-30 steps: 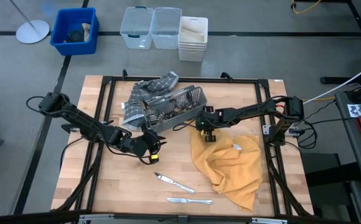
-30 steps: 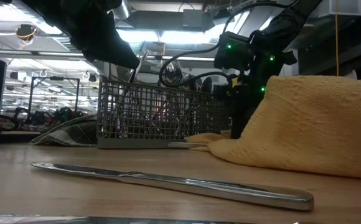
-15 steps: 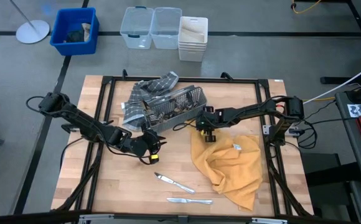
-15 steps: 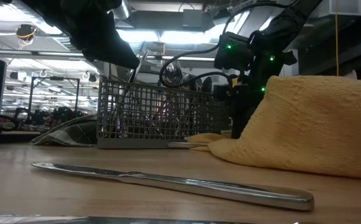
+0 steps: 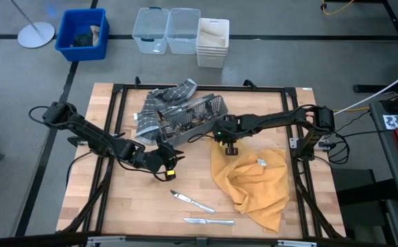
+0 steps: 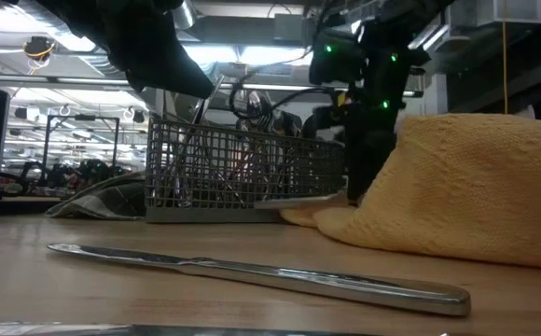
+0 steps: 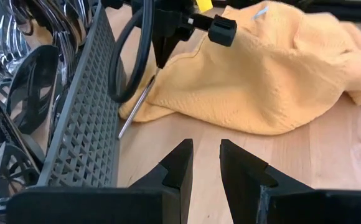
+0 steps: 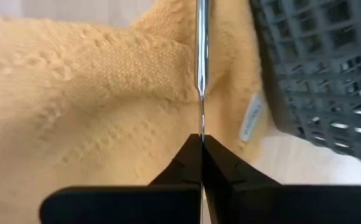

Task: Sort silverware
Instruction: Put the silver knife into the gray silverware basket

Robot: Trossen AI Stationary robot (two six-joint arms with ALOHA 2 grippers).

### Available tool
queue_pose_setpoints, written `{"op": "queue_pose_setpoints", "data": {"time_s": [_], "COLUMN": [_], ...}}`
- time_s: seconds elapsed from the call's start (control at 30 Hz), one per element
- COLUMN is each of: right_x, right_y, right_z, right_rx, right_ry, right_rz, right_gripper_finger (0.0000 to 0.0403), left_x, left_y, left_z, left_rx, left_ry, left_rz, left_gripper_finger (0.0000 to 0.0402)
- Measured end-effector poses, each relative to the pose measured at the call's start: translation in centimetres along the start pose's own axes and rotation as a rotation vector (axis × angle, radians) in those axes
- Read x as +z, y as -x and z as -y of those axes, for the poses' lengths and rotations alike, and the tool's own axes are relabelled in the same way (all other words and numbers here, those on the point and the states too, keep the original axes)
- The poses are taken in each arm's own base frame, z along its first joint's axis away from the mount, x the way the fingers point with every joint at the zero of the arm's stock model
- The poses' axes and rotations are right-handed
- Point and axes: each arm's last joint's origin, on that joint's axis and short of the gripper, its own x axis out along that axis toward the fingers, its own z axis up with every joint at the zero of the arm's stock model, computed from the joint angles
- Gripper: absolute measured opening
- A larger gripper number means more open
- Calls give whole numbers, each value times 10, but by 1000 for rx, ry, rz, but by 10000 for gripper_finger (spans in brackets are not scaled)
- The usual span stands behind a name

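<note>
A grey wire-mesh caddy full of silverware lies on a grey checked cloth at the table's far middle. My right gripper is between the caddy and a yellow cloth, shut on a slim silver piece. My left gripper hovers just in front of the caddy's near wall, its fingers slightly apart and empty. Two silver knives lie flat on the wood near the front edge. My right gripper pinches one thin end of the silver piece between its two fingertips. The fingers come from above, pointing down. The piece slants down and away from them toward the foot of the caddy, over the yellow cloth's edge; I cannot tell whether its low end touches the table.
Two clear bins, a white bin and a blue bin stand on the floor beyond the far edge. Bare wood shows at the front left. The yellow cloth stands bunched up at the right.
My right gripper has gone a little up and toward the caddy, keeping its hold. The silver piece, which lay low by the cloth's edge, has come up with it at the held end.
</note>
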Motion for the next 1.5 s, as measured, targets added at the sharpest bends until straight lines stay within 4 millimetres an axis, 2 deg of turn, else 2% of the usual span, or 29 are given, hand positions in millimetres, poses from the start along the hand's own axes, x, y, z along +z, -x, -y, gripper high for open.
{"op": "queue_pose_setpoints", "data": {"time_s": [0.2, 0.47, 0.67, 0.8, 1.07, 1.2, 1.37, 1.5], "right_x": [14, 36, 49, 57, 68, 69, 69, 69], "right_y": [27, 77, 113, 130, 142, 142, 142, 141], "right_z": [-7, -23, -30, -31, -27, -29, -32, -33], "right_rx": [66, 104, -51, -161, -198, -142, -39, 1], "right_ry": [40, 124, 191, 242, 288, 292, 294, 265], "right_rz": [-43, -53, -25, 20, 105, 127, 148, 153], "right_gripper_finger": [1, 1, 0, 0, 0, 0, 0, 0], "left_x": [0, 4, 15, 22, 42, 49, 52, 47], "left_y": [0, 8, 30, 38, 28, 19, 6, -4], "left_z": [0, 0, -6, -11, -11, -12, -12, -12], "left_rx": [-1, -32, -69, -76, -58, -47, -80, -97], "left_ry": [1, -20, -27, -21, -110, -174, -227, -242], "left_rz": [2, 13, 58, 93, 268, 334, 371, 331], "left_gripper_finger": [70, 70, 70, 70, 70, 70, 70, 70]}}
